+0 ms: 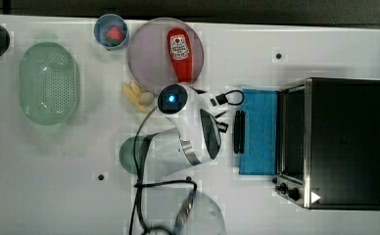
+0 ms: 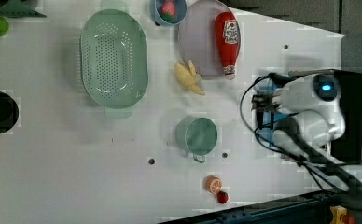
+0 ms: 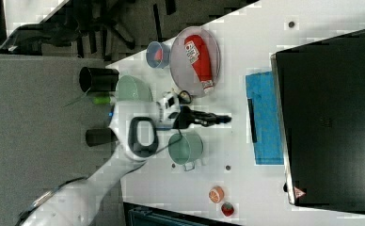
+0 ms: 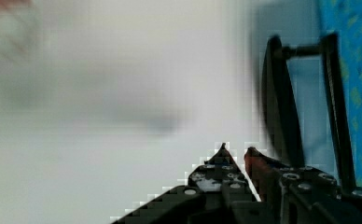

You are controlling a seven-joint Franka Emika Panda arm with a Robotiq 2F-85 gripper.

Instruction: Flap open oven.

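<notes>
The black oven stands at the top view's right. Its blue-tinted glass door lies folded down flat on the table, with the dark bar handle at its outer edge. My gripper hovers just short of that handle, on the side away from the oven. In the wrist view its fingertips stand only a narrow gap apart with nothing between them, and the handle and blue door lie close beside them. The right view shows the gripper pointing at the handle, apart from it.
A purple plate carrying a ketchup bottle, a blue cup, a toy banana and a green colander lie behind the arm. A green mug sits under it. An orange slice lies near the table edge.
</notes>
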